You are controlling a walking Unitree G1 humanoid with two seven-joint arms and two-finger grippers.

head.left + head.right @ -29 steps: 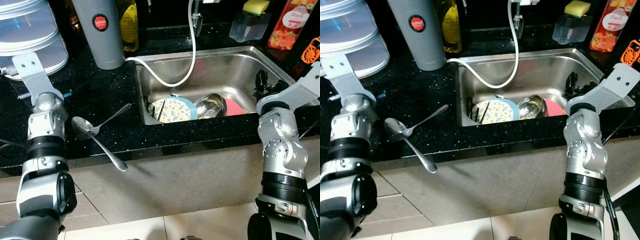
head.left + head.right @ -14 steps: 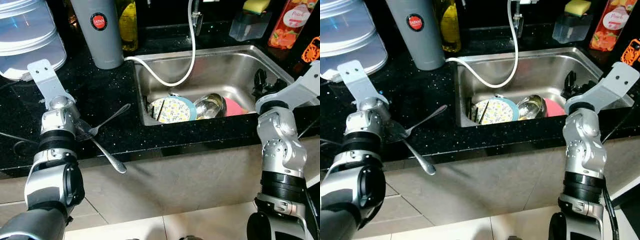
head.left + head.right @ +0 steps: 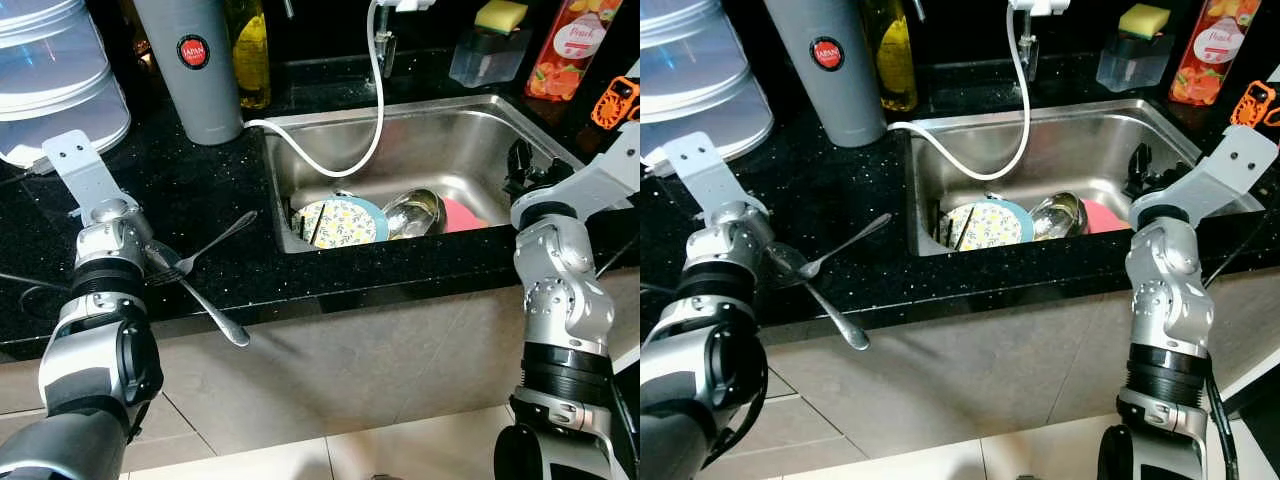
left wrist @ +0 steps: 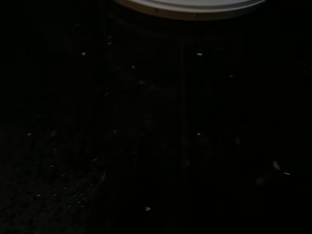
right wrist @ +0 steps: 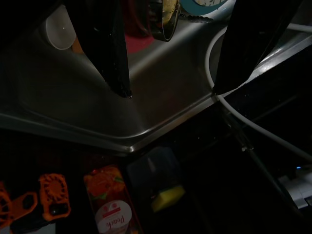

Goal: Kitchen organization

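A spoon (image 3: 212,312) and a fork (image 3: 218,238) lie crossed on the black counter (image 3: 190,190), left of the steel sink (image 3: 455,140). My left arm (image 3: 108,235) reaches over the counter and its joint covers the spoon's bowl. In the sink lie a yellow-patterned plate (image 3: 342,220), a steel bowl (image 3: 415,210) and a pink plate (image 3: 462,213). My right gripper (image 5: 170,92) hangs open and empty over the sink's right side, and also appears as a black shape (image 3: 520,168) at the sink's right rim.
A white hose (image 3: 375,120) loops into the sink. A grey tumbler (image 3: 195,70), an oil bottle (image 3: 250,55) and a clear stacked container (image 3: 50,70) stand at the back left. A sponge holder (image 3: 485,55) and an orange bottle (image 3: 565,45) stand at the back right.
My left arm has come down over the counter and now covers the spoon's bowl. The right arm, spoon and fork have stayed in place.
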